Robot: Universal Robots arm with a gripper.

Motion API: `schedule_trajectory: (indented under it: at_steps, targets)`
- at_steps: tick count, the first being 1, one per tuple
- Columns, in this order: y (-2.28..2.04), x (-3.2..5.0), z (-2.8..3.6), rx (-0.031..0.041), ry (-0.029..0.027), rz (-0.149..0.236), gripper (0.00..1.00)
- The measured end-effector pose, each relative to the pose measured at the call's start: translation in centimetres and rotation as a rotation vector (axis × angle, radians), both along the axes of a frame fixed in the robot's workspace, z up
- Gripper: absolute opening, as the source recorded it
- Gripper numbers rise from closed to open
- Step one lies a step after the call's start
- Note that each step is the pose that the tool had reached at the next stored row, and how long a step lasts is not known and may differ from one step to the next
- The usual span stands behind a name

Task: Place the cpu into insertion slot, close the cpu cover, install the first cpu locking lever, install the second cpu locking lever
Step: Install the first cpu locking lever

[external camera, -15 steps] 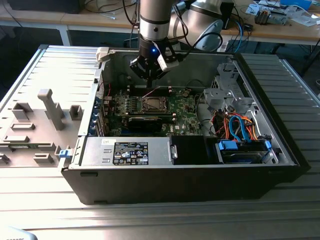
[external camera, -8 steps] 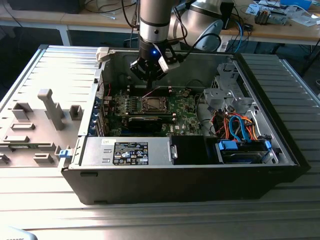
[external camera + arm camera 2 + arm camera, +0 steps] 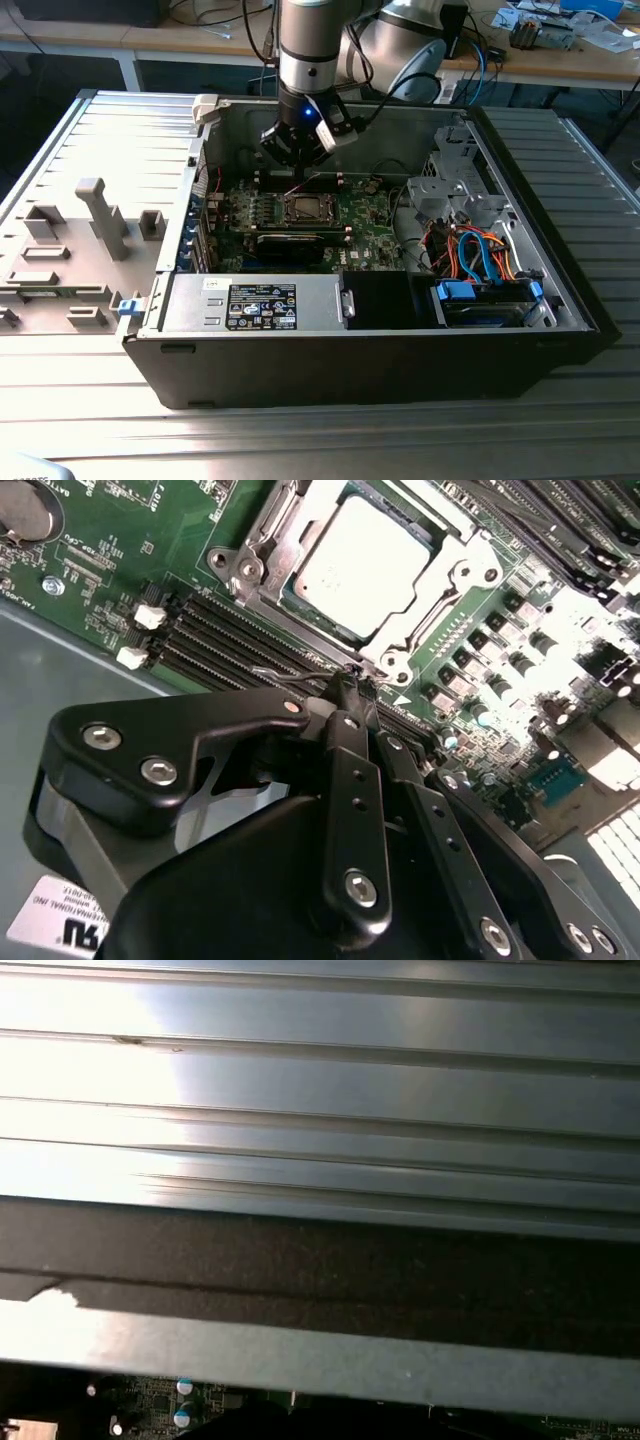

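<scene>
The cpu (image 3: 365, 565) lies flat in the insertion slot (image 3: 305, 208), its silver-grey top facing up. The cpu cover (image 3: 452, 588) is folded down around it as a silvery frame. In the second wrist view my gripper (image 3: 350, 687) is shut at one corner of the socket, its black fingertips pinched on a thin wire cpu locking lever (image 3: 290, 680). Which of the two levers this is I cannot tell. In the exterior view the gripper (image 3: 300, 165) hangs just above the far side of the socket inside the open computer case.
Black memory slots (image 3: 230, 640) run beside the socket. A labelled power-supply box (image 3: 255, 303) lies along the case's near wall, with a blue drive bay (image 3: 485, 300) and cables (image 3: 470, 245) at the exterior view's right. Grey fixtures (image 3: 100, 215) stand outside the case on the left.
</scene>
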State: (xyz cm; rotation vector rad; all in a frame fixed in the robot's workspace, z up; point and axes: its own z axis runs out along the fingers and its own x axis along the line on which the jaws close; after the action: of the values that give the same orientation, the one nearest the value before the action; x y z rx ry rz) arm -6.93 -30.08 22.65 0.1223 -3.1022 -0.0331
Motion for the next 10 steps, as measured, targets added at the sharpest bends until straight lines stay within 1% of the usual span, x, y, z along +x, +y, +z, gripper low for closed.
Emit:
schedule_trajectory:
  at_steps: [2, 8, 10]
  targets:
    - [0.00, 0.08, -0.18, 0.0000, 0.0001, -0.001, 0.11]
    - [0.00, 0.78, -0.76, 0.0000, 0.0010, -0.004, 0.11]
    - [0.00, 1.06, -1.05, -0.0001, 0.0016, -0.005, 0.11]
